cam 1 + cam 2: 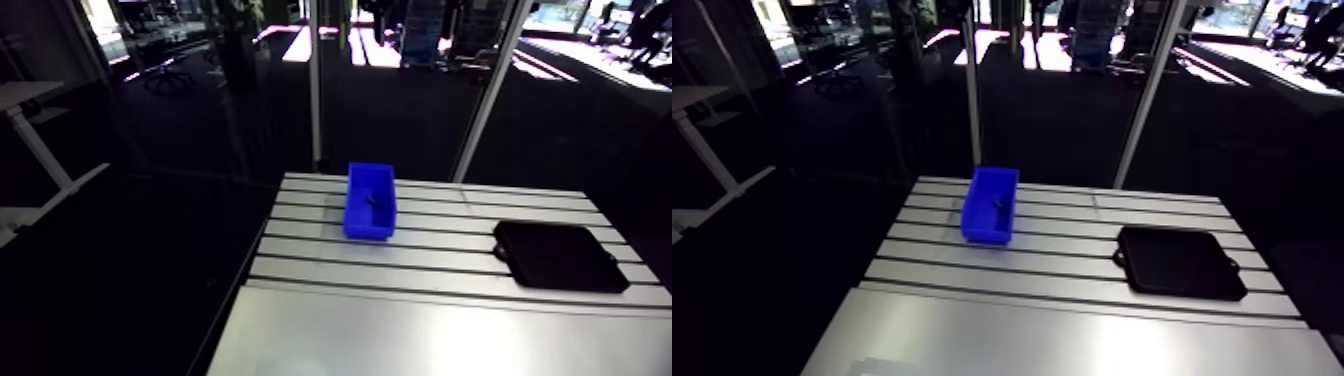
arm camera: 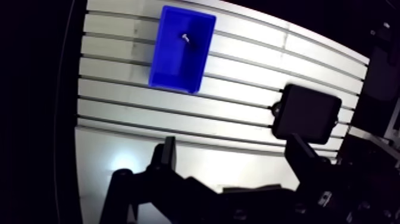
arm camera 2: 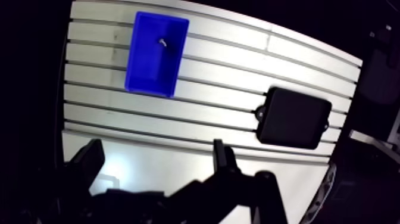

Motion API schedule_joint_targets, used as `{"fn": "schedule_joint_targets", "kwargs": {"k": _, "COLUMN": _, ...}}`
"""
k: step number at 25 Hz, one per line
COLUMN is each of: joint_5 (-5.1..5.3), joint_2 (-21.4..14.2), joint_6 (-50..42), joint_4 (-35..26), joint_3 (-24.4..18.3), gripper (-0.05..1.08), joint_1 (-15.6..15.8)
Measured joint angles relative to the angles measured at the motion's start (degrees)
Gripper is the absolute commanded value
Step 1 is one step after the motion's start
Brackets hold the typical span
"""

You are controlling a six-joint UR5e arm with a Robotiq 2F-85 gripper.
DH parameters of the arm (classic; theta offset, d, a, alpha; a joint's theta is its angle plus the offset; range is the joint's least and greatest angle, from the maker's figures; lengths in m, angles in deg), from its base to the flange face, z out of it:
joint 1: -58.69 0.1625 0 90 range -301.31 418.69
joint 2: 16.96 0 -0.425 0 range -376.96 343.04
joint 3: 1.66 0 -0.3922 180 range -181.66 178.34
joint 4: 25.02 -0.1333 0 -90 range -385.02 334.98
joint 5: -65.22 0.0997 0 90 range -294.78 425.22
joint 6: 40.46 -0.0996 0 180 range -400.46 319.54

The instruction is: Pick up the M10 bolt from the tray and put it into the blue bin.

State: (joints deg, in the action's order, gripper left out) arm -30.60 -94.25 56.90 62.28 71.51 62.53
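Note:
The blue bin [image 2: 172, 70] stands on the slotted table, far ahead of my gripper [image 2: 235, 152]. A small grey bolt [image 2: 186, 39] lies inside the bin near its far end. Off to the side of the bin sits the flat black tray [image 2: 306, 113], and nothing shows on it. My gripper hangs high above the table's smooth front part, open, with nothing between its fingers [image 2: 166, 154]. The arm view shows the bin [image 1: 368, 228] and the tray [image 1: 558, 255] but not the gripper.
A smooth metal plate [image 1: 420, 335] covers the near part of the slotted table [image 1: 440, 215]. Two upright posts [image 1: 315, 85] rise behind the far edge. The table's left edge drops off into the dark.

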Motion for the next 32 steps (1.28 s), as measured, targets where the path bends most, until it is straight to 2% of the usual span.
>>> {"fn": "schedule_joint_targets", "kwargs": {"k": 8, "joint_5": -0.09, "joint_2": -2.3, "joint_6": -3.4, "joint_4": -2.0, "joint_3": 0.2, "gripper": 0.02, "joint_1": -4.3}}
{"fn": "schedule_joint_targets", "kwargs": {"k": 23, "joint_5": 1.27, "joint_2": -3.6, "joint_6": -3.8, "joint_4": -4.6, "joint_3": -0.4, "gripper": 0.02, "joint_1": -8.0}}
{"fn": "schedule_joint_targets", "kwargs": {"k": 32, "joint_5": 3.79, "joint_2": -4.8, "joint_6": -3.8, "joint_4": -5.1, "joint_3": 0.0, "gripper": 0.02, "joint_1": -9.8}}
